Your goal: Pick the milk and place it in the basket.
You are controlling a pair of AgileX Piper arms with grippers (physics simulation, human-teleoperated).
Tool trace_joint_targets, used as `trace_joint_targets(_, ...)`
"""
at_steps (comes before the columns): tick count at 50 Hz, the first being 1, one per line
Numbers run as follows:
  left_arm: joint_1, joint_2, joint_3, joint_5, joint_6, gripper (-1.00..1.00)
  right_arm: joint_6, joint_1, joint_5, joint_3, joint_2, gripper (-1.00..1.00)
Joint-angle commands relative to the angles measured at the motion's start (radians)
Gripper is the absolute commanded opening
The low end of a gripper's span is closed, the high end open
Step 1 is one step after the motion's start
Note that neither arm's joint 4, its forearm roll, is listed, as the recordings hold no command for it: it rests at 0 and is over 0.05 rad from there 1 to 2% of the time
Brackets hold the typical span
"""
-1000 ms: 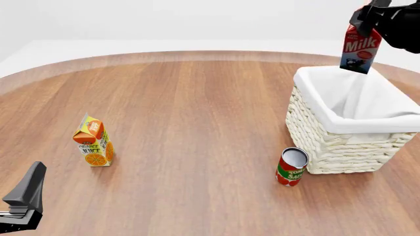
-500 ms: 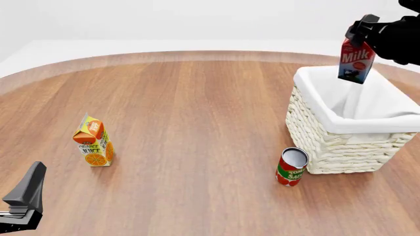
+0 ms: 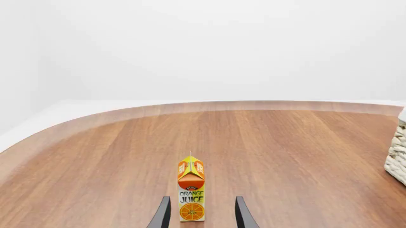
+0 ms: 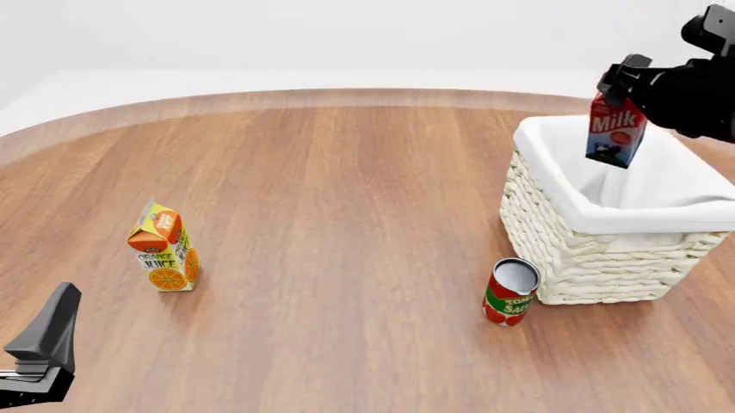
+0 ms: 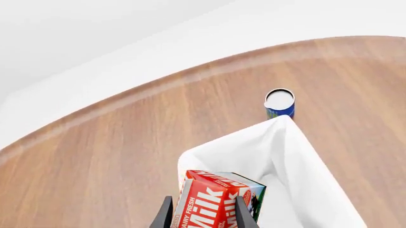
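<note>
The milk (image 4: 615, 129), a red carton with white lettering, hangs tilted over the far part of the basket (image 4: 574, 249), with its base just above the white liner. My right gripper (image 4: 621, 90) is shut on the milk's upper part. In the right wrist view the milk (image 5: 216, 199) sits between the fingers of the right gripper (image 5: 204, 210), above the basket's liner (image 5: 285, 156). My left gripper (image 4: 46, 342) is open and empty, low at the table's near left. In the left wrist view, the left gripper (image 3: 201, 205) points at the juice carton.
An orange juice carton (image 4: 164, 248) stands on the table's left side, and also shows in the left wrist view (image 3: 191, 192). A tomato sauce can (image 4: 511, 291) stands close to the basket's near left corner, and the right wrist view shows a blue can. A basket edge (image 3: 398, 154) shows in the left wrist view.
My right gripper has come down and slightly left with the milk, bringing it from well above the basket to just over the liner. The left arm has not moved.
</note>
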Motion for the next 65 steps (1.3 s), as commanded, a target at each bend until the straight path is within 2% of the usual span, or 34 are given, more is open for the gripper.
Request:
trace_joint_targets(1,0.000,0.000,0.000,0.000,0.000,1.00,0.022,0.000,-0.026,0.010,0.003,-1.00)
trace_joint_targets(21,0.000,0.000,0.000,0.000,0.000,1.00,0.027,-0.002,-0.062,0.064,0.024,-1.00)
trace_joint_targets(65,0.000,0.000,0.000,0.000,0.000,1.00,0.027,-0.036,-0.150,0.098,0.138,-1.00)
